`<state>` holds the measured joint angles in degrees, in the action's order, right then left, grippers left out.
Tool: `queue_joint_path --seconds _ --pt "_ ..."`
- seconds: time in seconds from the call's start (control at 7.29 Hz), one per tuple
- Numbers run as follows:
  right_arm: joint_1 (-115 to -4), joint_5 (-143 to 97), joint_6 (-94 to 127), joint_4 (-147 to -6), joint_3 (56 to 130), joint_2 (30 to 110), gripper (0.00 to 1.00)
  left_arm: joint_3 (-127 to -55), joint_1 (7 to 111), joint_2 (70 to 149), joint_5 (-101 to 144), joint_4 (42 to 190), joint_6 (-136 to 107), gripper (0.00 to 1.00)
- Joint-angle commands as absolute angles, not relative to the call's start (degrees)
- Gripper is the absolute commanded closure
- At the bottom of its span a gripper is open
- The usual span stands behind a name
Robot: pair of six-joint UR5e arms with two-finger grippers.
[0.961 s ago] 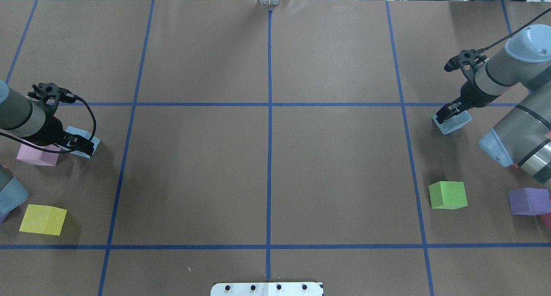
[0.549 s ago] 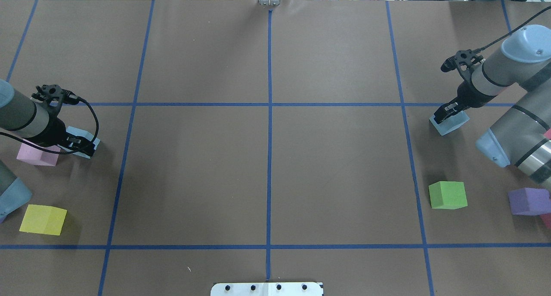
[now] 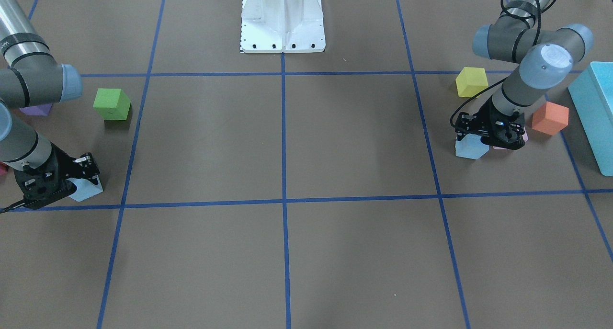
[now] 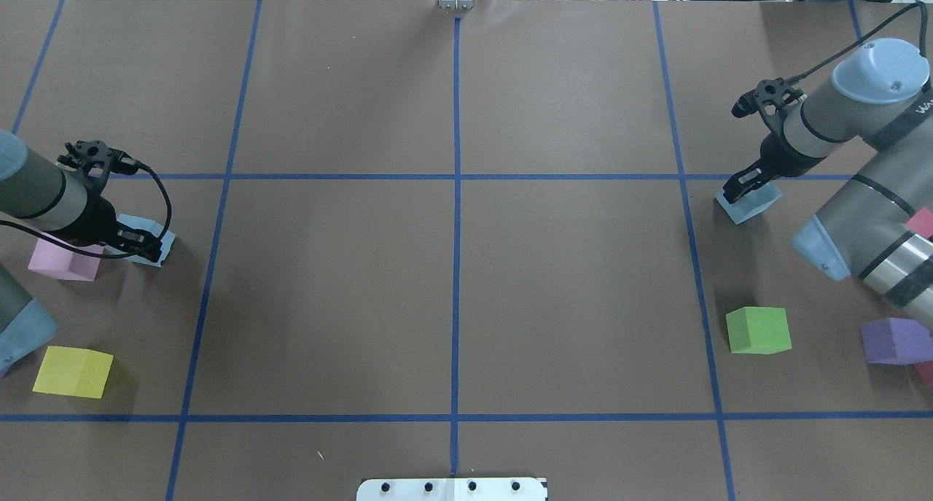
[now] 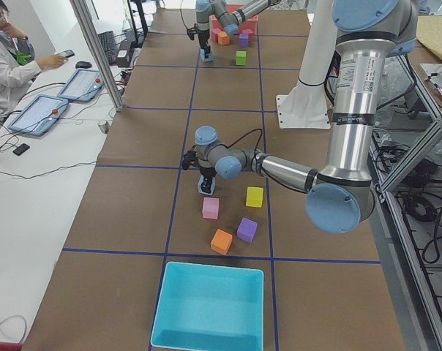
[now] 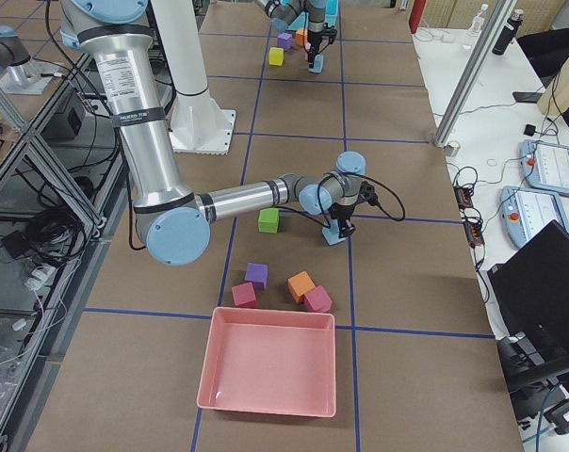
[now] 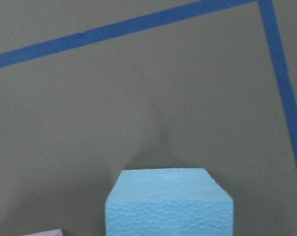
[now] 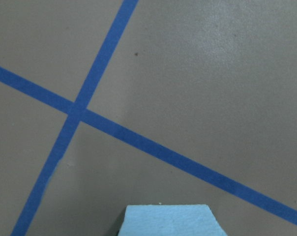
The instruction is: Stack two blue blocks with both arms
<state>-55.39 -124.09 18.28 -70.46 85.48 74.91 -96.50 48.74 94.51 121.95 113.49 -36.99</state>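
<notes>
Two grippers, each clenched on a cube. My left gripper [image 4: 143,244] grasps the left blue block [image 3: 470,148], low over the table and just beside a pink cube [image 4: 64,259]. My right gripper [image 4: 740,191] grasps the right blue block [image 4: 752,204] near a tape crossing. Brown paper covers the table [image 4: 568,297], ruled by blue tape lines [image 4: 455,268]. A broad stretch of paper lies between the two blocks. At the ends sit a yellow cube [image 4: 73,371], a green cube [image 4: 758,330], a turquoise bin [image 5: 206,307] and a pink tray [image 6: 270,367].
</notes>
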Motion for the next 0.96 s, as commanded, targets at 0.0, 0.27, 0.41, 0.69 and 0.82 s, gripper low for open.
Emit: queue_joint_path --seconds 0.0,0.27,0.41,0.69,0.82 --pt "-55.4 -124.3 18.5 -71.2 85.8 73.5 0.47 -97.9 48.8 94.9 122.3 113.2 -37.0 0.37" --pt "-55.3 -124.3 22.4 -75.3 86.0 68.8 0.46 -99.4 49.6 97.2 122.7 111.1 -39.0 0.36" --pt "-54.2 -124.3 27.1 -77.2 86.9 66.5 0.46 -99.6 51.0 100.9 125.0 107.1 -42.6 0.36" --pt "-50.8 -124.3 39.6 -79.7 88.2 61.6 0.43 -100.5 51.9 108.8 125.9 96.5 -48.6 0.36" --pt "-48.9 -124.1 46.9 -79.7 88.1 59.1 0.43 -100.5 51.9 111.2 125.9 94.2 -50.9 0.36"
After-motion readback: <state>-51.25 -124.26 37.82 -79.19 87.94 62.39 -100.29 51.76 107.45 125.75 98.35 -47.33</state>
